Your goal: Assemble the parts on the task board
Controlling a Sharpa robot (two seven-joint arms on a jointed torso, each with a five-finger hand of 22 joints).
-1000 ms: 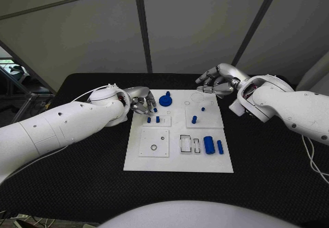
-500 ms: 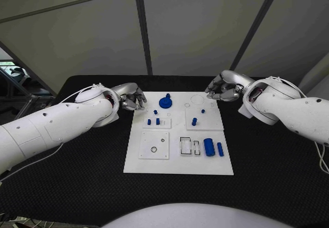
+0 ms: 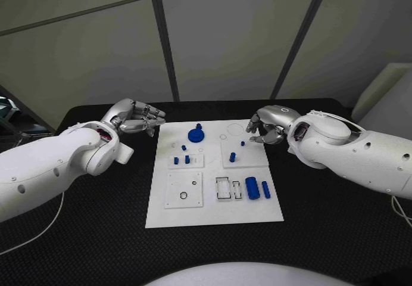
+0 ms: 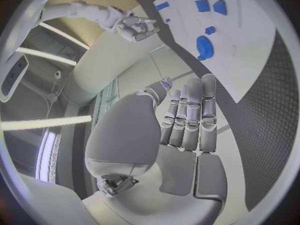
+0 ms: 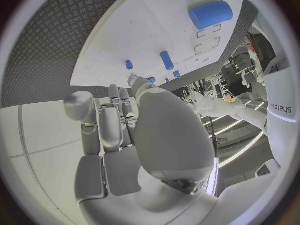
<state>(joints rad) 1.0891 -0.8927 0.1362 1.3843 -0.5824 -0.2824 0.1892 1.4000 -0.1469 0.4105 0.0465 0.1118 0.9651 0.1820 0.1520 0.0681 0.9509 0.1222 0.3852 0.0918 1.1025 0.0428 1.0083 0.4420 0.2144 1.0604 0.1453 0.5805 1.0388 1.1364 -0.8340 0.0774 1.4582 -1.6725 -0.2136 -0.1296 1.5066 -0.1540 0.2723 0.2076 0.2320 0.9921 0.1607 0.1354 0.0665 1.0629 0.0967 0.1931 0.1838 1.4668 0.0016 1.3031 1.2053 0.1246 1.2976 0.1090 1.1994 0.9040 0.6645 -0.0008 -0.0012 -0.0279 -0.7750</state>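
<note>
- In the middle of the black table (image 3: pixel 86 238), head view, sits the board (image 3: pixel 215 211), a long white plate. Near its far edge there's a blue knob (image 3: pixel 196 134); small blue pegs (image 3: pixel 181 159) stand a bit nearer on the left side and another peg (image 3: pixel 231 157) on the right. Toward the near right are a fat blue cylinder (image 3: pixel 252 187) and a thin rod (image 3: pixel 266 189) just beside it.
- Same view: left hand (image 3: pixel 135 118) hovers off the board's far left corner, fingers nearly straight, nothing in them as far as I can see. Right hand (image 3: pixel 267 127) is over the far right corner, fingers bunched together; can't tell if it's pinching anything.
- Left wrist view: the left hand's (image 4: pixel 187 120) fingers lie straight-ish and side by side, holding nothing. The board (image 4: pixel 250 30) and blue knob (image 4: pixel 205 47) show beyond the fingertips.
- Right wrist view: right hand (image 5: pixel 119 130) with fingers folded close; the grip itself is hidden. Beyond are the board (image 5: pixel 144 30), cylinder (image 5: pixel 211 14) and a peg (image 5: pixel 167 60).
</note>
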